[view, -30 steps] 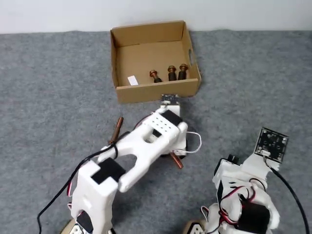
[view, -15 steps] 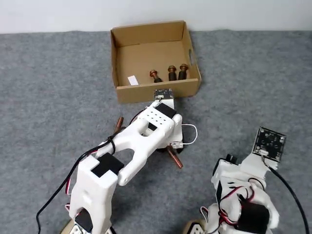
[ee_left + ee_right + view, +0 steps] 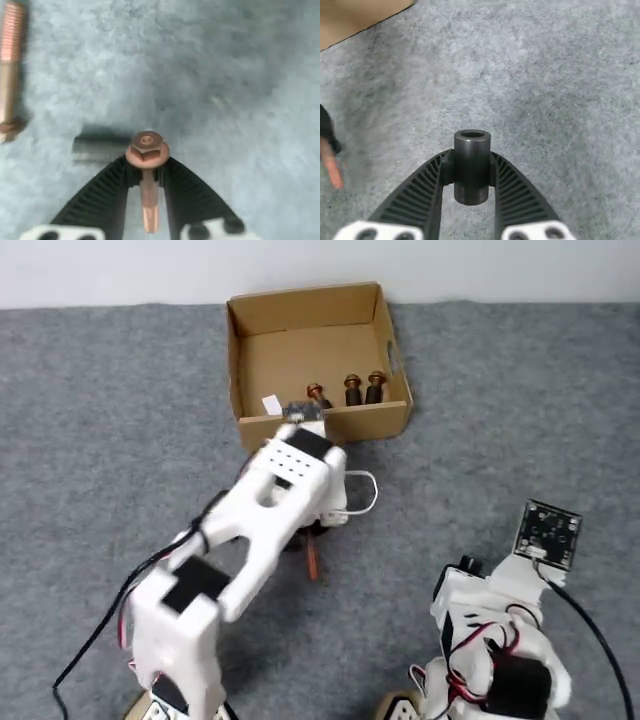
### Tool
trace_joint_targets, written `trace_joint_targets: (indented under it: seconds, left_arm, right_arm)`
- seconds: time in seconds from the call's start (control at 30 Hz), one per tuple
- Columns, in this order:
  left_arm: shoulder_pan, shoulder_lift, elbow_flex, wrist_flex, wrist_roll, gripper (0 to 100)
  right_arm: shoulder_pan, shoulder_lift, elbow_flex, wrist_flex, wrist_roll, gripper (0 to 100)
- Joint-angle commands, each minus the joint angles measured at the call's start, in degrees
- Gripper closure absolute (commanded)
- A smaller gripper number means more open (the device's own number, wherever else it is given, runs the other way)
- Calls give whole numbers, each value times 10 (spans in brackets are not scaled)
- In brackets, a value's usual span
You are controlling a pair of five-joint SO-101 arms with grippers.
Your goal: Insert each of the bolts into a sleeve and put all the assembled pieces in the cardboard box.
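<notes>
Left gripper: the left gripper (image 3: pixel 146 169) clamps a copper-coloured hex-head metal bolt (image 3: pixel 146 150). Its ribbed black fingers (image 3: pixel 107 192) are drawn in narrow on the shank just under the head, and the shank runs back toward the wrist.
Held bolt from above: its tip (image 3: pixel 312 562) pokes out from under the white left arm (image 3: pixel 270 510), near the middle of the grey carpet-covered worktop (image 3: pixel 520 390), between the box and the near edge.
Right gripper: the right gripper (image 3: pixel 471 161) grips a dark grey cylindrical metal sleeve (image 3: pixel 471 167) by its sides, with the open bore facing away from the wrist, above bare carpet.
Right arm: the white right arm (image 3: pixel 495 640) sits by the near right corner of the worktop, well apart from the box.
Loose sleeve: a second dark cylindrical sleeve (image 3: pixel 97 148) lies on its side on the carpet, just beyond the left fingertips.
Loose bolt: another copper-coloured bolt (image 3: pixel 10 75) lies flat on the carpet, off to one side of the loose sleeve and not touching it.
Box: the open brown cardboard box (image 3: pixel 320 430) stands at the middle of the far edge of the worktop.
Assembled pieces: three bolt-in-sleeve pieces (image 3: pixel 316 393) (image 3: pixel 352 388) (image 3: pixel 375 385) stand in a row inside the box along its near wall, toward its right corner.
Label: a small white label (image 3: pixel 272 405) lies on the box floor, left of the row.
</notes>
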Motion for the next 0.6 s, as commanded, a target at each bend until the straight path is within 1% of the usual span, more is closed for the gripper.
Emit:
trace_joint_targets:
  seconds: [0.0, 0.13, 0.3, 0.57]
  left_arm:
    - [-4, -168, -7, 31, -26, 997]
    - [-4, -310, 40, -11, -76, 997]
    - [-4, -469, 178, -96, -131, 997]
    - [-4, -742, 428, -285, -174, 996]
  right_arm:
    - [-16, -1, -4, -15, -4, 991]
    - [-29, -1, -4, -15, -4, 991]
    - [-58, -1, -4, -22, -4, 991]
    - [-69, -1, -4, -32, -5, 990]
